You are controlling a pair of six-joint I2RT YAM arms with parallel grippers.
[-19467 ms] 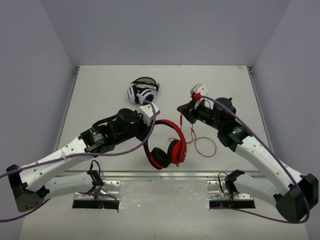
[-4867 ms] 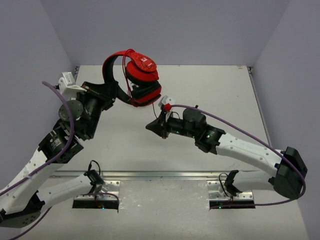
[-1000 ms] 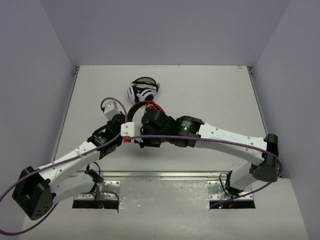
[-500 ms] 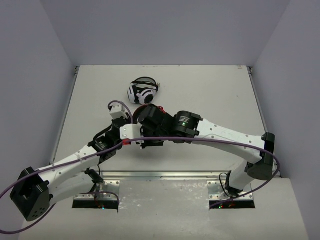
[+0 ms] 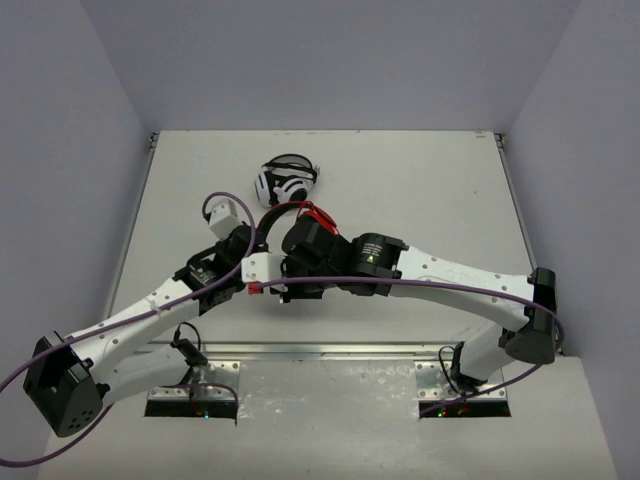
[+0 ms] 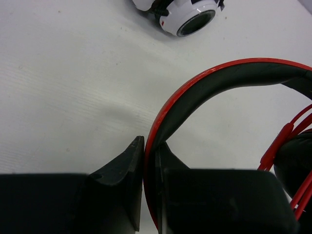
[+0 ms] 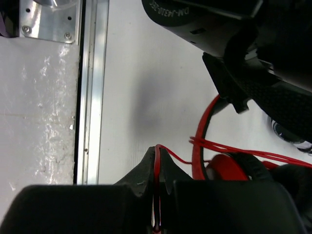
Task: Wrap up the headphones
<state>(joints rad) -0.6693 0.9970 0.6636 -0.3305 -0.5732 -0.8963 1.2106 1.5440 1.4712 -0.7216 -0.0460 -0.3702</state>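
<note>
Left hand (image 6: 149, 161) pinched shut on the headband (image 6: 229, 73). Headphones (image 5: 285, 206) at mid worktop (image 5: 420, 170), arcing right from it, under the right arm. Right hand (image 7: 157, 155) squeezed on the cord (image 7: 234, 150), which runs off to the earcup (image 7: 225, 167). Next lap looks like the right's job; left just anchors.

Black motor housing (image 7: 195, 24) — "DM-J4310-2EC", upside down
</note>
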